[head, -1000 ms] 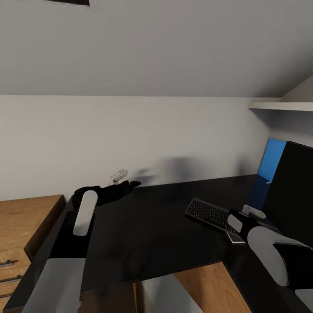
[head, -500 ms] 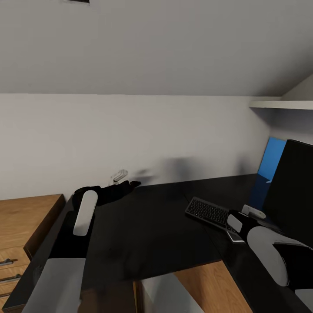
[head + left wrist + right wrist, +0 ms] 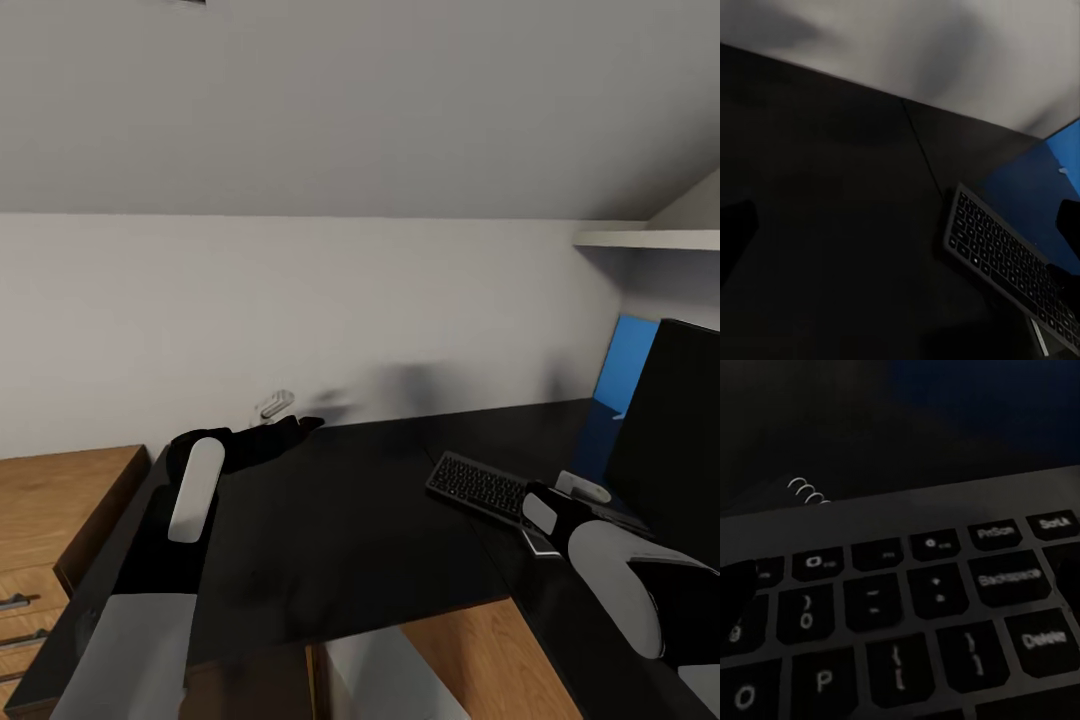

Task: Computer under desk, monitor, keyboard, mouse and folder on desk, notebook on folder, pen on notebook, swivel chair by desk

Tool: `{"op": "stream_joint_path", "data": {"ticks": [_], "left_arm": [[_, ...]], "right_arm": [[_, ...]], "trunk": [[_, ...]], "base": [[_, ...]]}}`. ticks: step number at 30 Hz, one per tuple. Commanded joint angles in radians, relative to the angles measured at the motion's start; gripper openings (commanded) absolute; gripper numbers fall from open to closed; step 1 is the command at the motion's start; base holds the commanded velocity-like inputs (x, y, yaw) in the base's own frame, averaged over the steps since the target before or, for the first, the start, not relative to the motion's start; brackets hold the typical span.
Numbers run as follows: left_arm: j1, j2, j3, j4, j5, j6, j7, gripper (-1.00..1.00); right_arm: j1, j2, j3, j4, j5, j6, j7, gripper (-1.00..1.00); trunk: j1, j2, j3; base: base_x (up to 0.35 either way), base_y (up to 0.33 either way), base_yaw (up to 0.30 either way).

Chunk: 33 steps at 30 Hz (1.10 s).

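Nothing moved, monitor [image 3: 668, 440] cut off, hiding folder [image 3: 627, 365]

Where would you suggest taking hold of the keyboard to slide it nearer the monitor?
Probably the keyboard's long front edge, toward its free left end, coming down from above. It lies flat on the desk, so only thin edges offer a grip, and the right pincer already crowds the end by the monitor.

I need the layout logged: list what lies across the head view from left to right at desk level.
wooden chest → left arm → bare black desk → keyboard → right arm → monitor
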<state>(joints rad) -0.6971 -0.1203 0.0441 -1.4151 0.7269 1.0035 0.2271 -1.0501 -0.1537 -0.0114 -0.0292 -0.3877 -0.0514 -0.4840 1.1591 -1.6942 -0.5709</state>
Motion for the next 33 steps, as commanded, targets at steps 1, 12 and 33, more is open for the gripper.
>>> {"op": "stream_joint_path", "data": {"ticks": [1,12,33], "left_arm": [[-0.001,-0.001,0.002,-0.001,0.011,0.004,0.009,1.0],[-0.001,-0.001,0.002,0.003,0.013,0.007,0.009,1.0],[-0.001,-0.001,0.002,0.019,0.012,0.005,0.008,1.0]], "right_arm": [[-0.001,0.0,0.0,0.0,-0.007,-0.005,-0.001,1.0],[-0.001,0.0,0.001,0.0,-0.006,-0.005,-0.001,1.0],[-0.001,0.002,-0.001,0.0,-0.008,0.065,0.002,1.0]], "trunk": [[0.004,-0.008,-0.004],[0.008,-0.015,-0.007],[0.008,-0.015,-0.007]], "base": [[0.0,0.0,0.0],[0.0,0.0,0.0],[0.0,0.0,0.0]]}}
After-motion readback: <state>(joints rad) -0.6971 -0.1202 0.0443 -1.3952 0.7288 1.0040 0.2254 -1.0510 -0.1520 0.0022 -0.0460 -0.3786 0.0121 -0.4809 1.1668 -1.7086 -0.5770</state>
